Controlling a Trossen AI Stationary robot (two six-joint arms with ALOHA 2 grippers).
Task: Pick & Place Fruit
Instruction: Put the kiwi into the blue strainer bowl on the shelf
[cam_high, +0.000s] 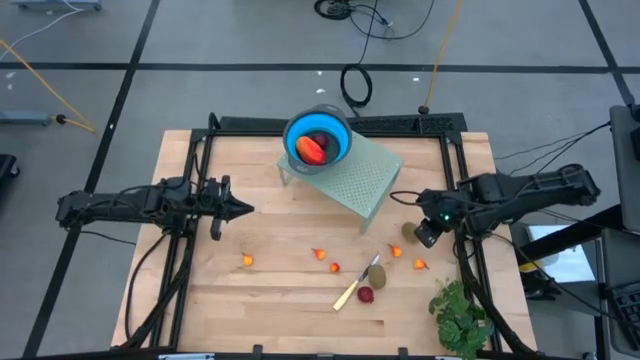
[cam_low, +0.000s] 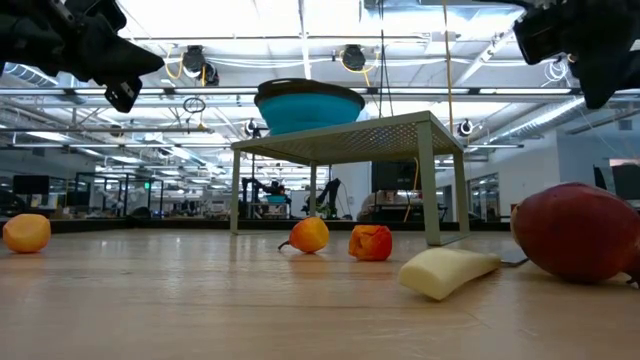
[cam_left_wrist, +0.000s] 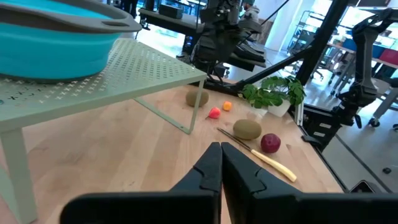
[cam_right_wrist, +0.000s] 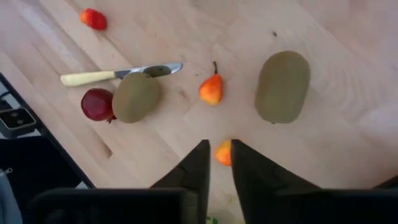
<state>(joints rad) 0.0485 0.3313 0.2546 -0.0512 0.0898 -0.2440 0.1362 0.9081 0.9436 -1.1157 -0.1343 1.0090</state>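
Fruit (cam_high: 312, 148) seemingly red-orange, inside blue bowl (cam_high: 337, 128), atop green rack (cam_high: 365, 180)

A pale green perforated stand (cam_high: 362, 178) sits on the wooden surface (cam_high: 270, 310) toward its far edge, its legs planted on the boards. A blue bowl (cam_high: 318, 137) with a grey rim rests on top of the stand, at its far corner. Nearer the front lies a knife (cam_high: 355, 288) with a pale handle, set at a slant, blade pointing toward the stand. A leafy green bunch (cam_high: 458, 315) lies at the front right corner of the surface. On the grey floor beyond, a coiled black cable (cam_high: 355, 84) lies just behind the stand.
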